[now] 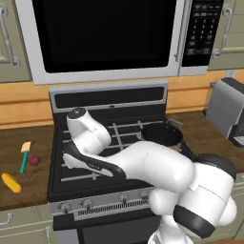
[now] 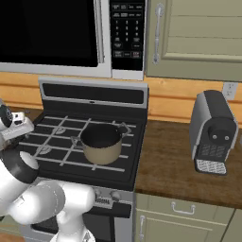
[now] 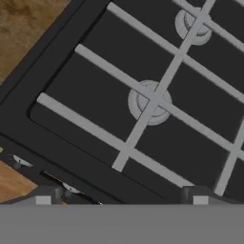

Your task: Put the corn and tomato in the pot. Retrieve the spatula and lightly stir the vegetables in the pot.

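The pincer (image 3: 121, 198) is hanging over the front left part of the stove (image 1: 95, 178), its two dark fingertips (image 3: 44, 196) standing wide apart with nothing between them — below it the hand view is showing a grey grate (image 3: 152, 102) crossing a round burner. The tan pot (image 2: 100, 144) is sitting on the grates toward the right side of the stove, its dark inside holding nothing that can be made out. On the wooden bench (image 1: 28, 181) left of the stove, the corn (image 1: 11, 183) is lying near the front edge, the tomato (image 1: 34, 160) is resting farther back, and the spatula (image 1: 24, 157) is lying just beside the tomato — teal handle toward the front, pale blade toward the wall. A grey coffee machine (image 2: 213, 132) is standing on the bench to the right.
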